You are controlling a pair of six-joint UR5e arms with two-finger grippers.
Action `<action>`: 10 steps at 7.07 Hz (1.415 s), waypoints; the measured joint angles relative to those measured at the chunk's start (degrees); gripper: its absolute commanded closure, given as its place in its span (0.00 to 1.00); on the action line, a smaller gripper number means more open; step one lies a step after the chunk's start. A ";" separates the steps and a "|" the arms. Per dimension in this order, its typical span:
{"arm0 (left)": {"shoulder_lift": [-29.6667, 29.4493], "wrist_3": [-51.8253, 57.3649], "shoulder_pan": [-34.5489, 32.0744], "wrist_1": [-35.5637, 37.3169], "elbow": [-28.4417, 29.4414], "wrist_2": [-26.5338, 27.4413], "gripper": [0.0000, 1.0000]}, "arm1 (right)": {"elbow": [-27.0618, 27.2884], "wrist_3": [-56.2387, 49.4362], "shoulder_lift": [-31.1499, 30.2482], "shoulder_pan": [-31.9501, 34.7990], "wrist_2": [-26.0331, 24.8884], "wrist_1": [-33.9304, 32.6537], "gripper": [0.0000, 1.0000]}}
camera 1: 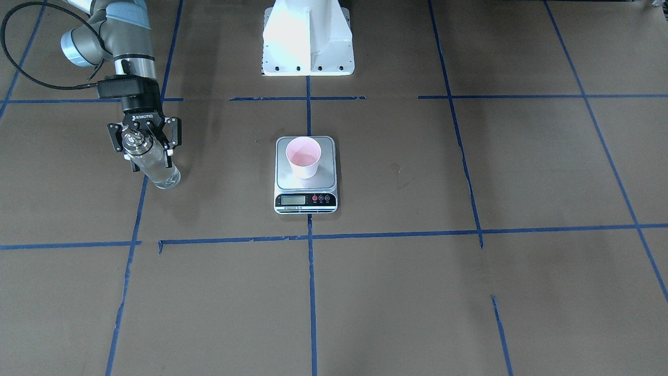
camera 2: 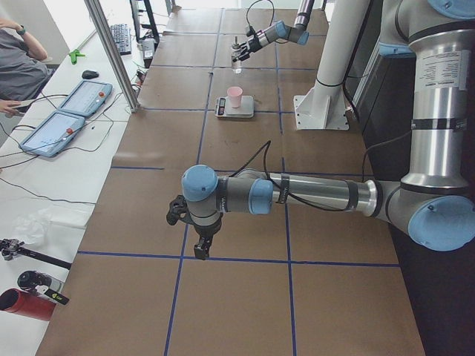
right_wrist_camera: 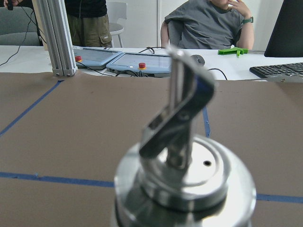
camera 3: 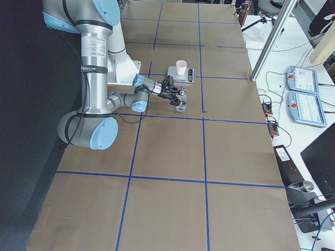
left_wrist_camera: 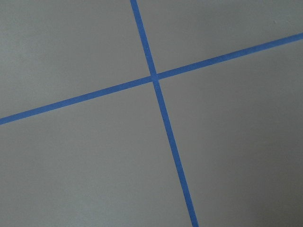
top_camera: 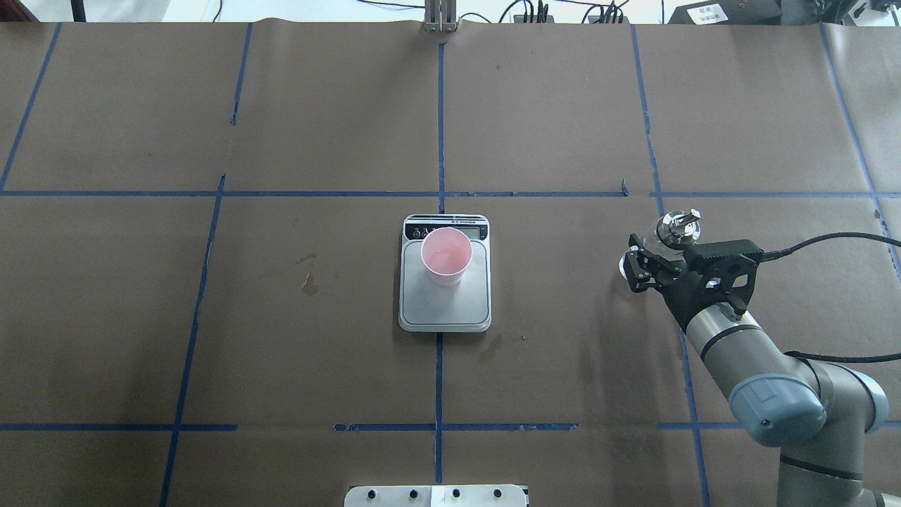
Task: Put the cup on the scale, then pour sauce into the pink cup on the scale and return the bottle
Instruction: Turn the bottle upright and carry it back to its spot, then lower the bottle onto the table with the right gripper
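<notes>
A brown paper-covered desk [camera 1: 417, 292] is crossed by blue tape lines. At its middle sits the scale [camera 1: 284, 181], and the cup [camera 1: 303, 157] stands upright on its silver platform, so the first step looks done. Whether the cup holds any liquid cannot be made out. Well apart from the scale, on the robot's right, the bottle [camera 1: 159, 169] stands upright. The right tool [camera 1: 148, 151] reaches in from the side, and its fingers appear pressed against the glass just below the metal pourer cap. It is unclear whether the bottle's base rests on the desk or hangs just above it. The left tool [camera 2: 202, 246] hangs far off over bare desk, and I cannot tell whether it is spread or pressed together. The bottle's return seems the step in hand. The next move would call for setting the bottle down on the desk and letting it go.
</notes>
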 measured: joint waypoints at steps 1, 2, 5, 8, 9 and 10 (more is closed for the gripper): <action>-0.11 0.00 0.01 -0.01 0.03 0.00 0.00 | -0.79 -0.04 -0.12 -0.03 -0.37 0.31 0.85; -0.21 0.00 0.01 -0.03 0.06 0.00 0.00 | -1.91 -0.14 -0.15 -0.05 -0.54 0.43 0.80; -0.32 0.00 0.01 -0.10 0.07 0.00 0.00 | -3.22 -0.46 -0.17 0.01 -0.64 0.50 0.31; -0.39 0.00 0.04 -0.10 0.07 0.00 0.00 | -3.19 -0.51 0.00 -0.03 -0.62 0.52 0.00; -0.41 0.00 0.05 -0.10 0.07 0.00 0.00 | -3.10 -0.51 0.04 -0.03 -0.58 0.56 0.00; -0.41 0.00 0.03 -0.10 0.07 0.00 0.00 | -3.05 -0.51 0.04 -0.03 -0.57 0.63 0.00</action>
